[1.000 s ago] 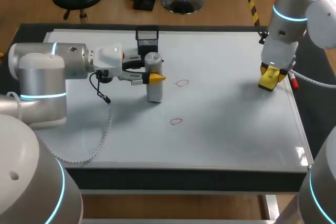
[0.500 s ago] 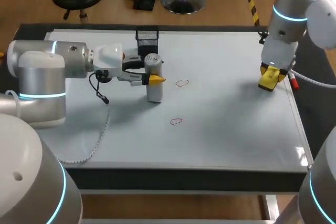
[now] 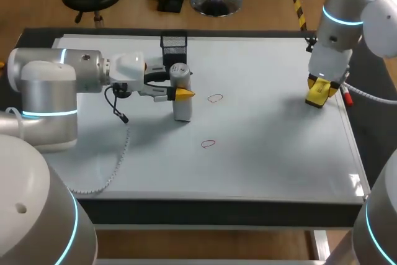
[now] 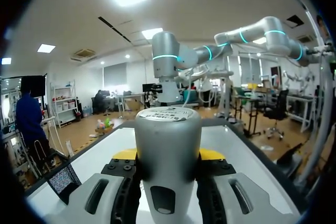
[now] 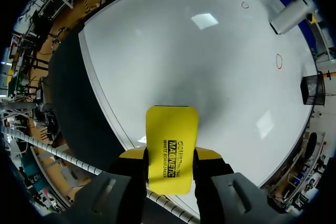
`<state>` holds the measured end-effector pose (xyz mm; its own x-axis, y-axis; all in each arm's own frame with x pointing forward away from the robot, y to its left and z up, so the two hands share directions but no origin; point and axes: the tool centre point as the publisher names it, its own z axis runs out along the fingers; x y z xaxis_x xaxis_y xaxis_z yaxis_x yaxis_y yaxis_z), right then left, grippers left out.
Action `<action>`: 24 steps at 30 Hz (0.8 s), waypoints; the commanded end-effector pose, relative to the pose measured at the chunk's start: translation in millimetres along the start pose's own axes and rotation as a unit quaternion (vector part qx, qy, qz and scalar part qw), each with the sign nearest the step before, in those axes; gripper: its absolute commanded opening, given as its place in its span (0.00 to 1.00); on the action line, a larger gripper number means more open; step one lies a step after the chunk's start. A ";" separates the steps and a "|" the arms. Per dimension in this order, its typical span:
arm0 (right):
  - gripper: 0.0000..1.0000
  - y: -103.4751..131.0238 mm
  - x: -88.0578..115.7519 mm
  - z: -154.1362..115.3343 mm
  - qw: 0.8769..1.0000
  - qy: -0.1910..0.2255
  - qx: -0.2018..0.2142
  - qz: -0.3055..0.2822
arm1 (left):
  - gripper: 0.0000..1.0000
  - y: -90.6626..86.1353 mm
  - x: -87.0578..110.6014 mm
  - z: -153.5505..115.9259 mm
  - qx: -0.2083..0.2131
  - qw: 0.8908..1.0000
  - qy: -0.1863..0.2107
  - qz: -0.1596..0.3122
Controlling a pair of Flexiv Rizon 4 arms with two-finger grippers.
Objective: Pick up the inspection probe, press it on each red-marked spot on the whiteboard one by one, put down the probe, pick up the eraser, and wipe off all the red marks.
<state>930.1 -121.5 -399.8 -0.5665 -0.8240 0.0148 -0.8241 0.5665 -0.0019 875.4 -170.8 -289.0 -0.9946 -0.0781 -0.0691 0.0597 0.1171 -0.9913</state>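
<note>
The left gripper (image 3: 180, 90), clamped on the inspection probe (image 3: 182, 107), edges slightly back toward its own side, away from the upper red mark (image 3: 215, 98). The coiled cable (image 3: 119, 158) beneath it shifts a little.

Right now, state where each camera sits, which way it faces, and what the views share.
Head view: above and behind, looking down on the whiteboard; both arms show, left gripper on the probe, right gripper on the eraser.
Left wrist view: on the left wrist, looking level across the whiteboard; its fingers clamp the probe.
Right wrist view: on the right wrist, looking down at the whiteboard; its fingers clamp the eraser.
Shared: head and right wrist views both show the probe and both red marks.
</note>
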 end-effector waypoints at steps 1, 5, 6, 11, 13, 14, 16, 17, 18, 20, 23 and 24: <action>0.00 -0.6 0.5 -0.3 1.000 0.001 0.001 -0.001 | 0.00 -3.2 1.8 -1.4 0.002 1.000 -0.006 0.001; 0.00 -0.6 0.5 -0.3 1.000 0.001 0.001 -0.001 | 0.00 -10.5 1.5 -5.7 0.005 1.000 -0.014 0.002; 0.00 -0.6 0.5 -0.3 1.000 0.001 0.001 -0.001 | 0.00 -12.0 1.1 -7.3 0.006 1.000 -0.017 0.001; 0.00 -0.6 0.5 -0.3 1.000 0.001 0.001 -0.001 | 0.00 -19.1 -0.8 -18.3 0.010 0.999 -0.035 0.000; 0.00 -0.6 0.5 -0.3 1.000 0.001 0.001 -0.001 | 0.00 -21.5 -2.1 -23.5 0.009 0.999 -0.045 -0.002; 0.00 -0.6 0.5 -0.3 1.000 0.001 0.001 -0.001 | 0.00 -22.7 -2.6 -26.4 0.008 0.999 -0.051 -0.003; 0.00 -0.6 0.5 -0.3 1.000 0.001 0.001 -0.001 | 0.00 -24.4 -3.9 -32.5 0.007 0.998 -0.061 -0.005; 0.00 -0.6 0.5 -0.3 1.000 0.001 0.001 -0.001 | 0.00 -25.2 -4.2 -36.1 0.007 0.998 -0.067 -0.004; 0.00 -0.6 0.5 -0.3 1.000 0.001 0.001 -0.001 | 0.00 -25.9 -4.5 -39.8 0.005 0.997 -0.074 -0.003; 0.00 -0.6 0.5 -0.3 1.000 0.001 0.001 -0.001 | 0.00 -27.5 -4.9 -48.5 0.007 0.996 -0.091 -0.004; 0.00 -0.6 0.5 -0.3 1.000 0.001 0.001 -0.001 | 0.00 -29.1 -4.0 -62.1 0.009 0.993 -0.118 -0.009; 0.00 -0.6 0.5 -0.3 1.000 0.001 0.001 -0.001 | 0.00 -29.3 -3.2 -66.3 0.007 0.992 -0.126 -0.009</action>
<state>930.1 -121.5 -399.9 -0.5665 -0.8240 0.0147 -0.8241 0.5665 -0.0020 886.6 -120.3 -259.7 -0.9663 -0.2498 -0.0629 0.0391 0.0993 -0.9943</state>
